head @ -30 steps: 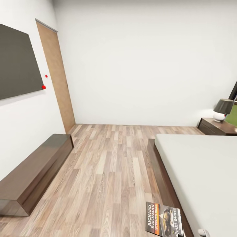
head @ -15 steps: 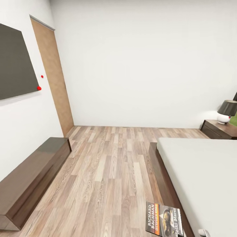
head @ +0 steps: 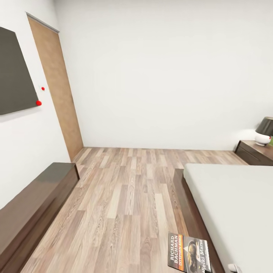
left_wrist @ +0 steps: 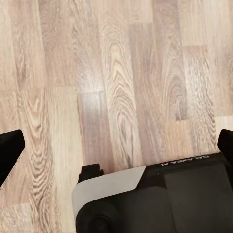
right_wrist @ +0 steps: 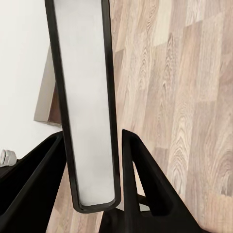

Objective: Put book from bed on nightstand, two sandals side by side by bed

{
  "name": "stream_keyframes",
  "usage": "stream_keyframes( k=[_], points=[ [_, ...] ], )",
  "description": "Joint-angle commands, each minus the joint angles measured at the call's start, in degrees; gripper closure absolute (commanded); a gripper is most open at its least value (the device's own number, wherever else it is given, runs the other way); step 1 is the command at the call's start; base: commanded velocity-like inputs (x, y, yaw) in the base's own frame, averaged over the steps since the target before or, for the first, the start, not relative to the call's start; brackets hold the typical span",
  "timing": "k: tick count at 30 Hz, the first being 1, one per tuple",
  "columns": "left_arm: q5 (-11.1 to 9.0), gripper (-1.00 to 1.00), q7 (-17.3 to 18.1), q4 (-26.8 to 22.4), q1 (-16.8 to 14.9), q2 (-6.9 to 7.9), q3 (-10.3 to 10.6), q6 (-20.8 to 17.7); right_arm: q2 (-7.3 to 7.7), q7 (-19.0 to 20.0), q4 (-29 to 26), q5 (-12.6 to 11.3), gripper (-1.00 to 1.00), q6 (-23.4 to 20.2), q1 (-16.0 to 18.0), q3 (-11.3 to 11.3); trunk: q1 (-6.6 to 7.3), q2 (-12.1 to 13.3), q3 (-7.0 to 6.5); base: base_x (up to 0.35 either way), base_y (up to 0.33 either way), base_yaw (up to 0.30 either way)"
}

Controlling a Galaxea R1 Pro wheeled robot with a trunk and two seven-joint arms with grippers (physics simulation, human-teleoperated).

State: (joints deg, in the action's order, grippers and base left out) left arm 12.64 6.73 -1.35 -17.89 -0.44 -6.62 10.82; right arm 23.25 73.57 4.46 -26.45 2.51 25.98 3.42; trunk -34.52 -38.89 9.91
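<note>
Underfoot it's all light-brown plank floor (head: 129,197) running to a plain white far wall, so this is the bedroom. On the left, a brown door (head: 57,87), a dark wall panel (head: 11,76) and a long low bench (head: 34,208) along the wall. The bed (head: 235,204) fills the right side, with the nightstand (head: 258,151) and its lamp (head: 264,131) in the far right corner. The book (head: 188,252) sits near the bottom edge, cover up, held edge-on between the right gripper (right_wrist: 92,160) fingers, pinched tight. Left gripper (left_wrist: 116,145) is spread wide over bare floor, nothing in it.
</note>
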Motion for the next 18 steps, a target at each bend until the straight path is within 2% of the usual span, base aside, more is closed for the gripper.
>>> stream_keyframes(
  k=[1,18],
  points=[
    [0.51,-1.00,0.12,0.03,-0.04,0.00,-0.51,0.17,-0.02,0.17,0.20,-0.36,1.00,0.30,0.12,0.10,-0.05,-0.07,0.09,0.324,0.000,0.000],
    [0.49,-1.00,0.12,0.03,-0.04,0.00,-0.50,0.17,-0.04,0.17,0.20,-0.36,1.00,0.30,0.12,0.10,-0.05,-0.07,0.09,0.325,0.000,0.000]
  ],
)
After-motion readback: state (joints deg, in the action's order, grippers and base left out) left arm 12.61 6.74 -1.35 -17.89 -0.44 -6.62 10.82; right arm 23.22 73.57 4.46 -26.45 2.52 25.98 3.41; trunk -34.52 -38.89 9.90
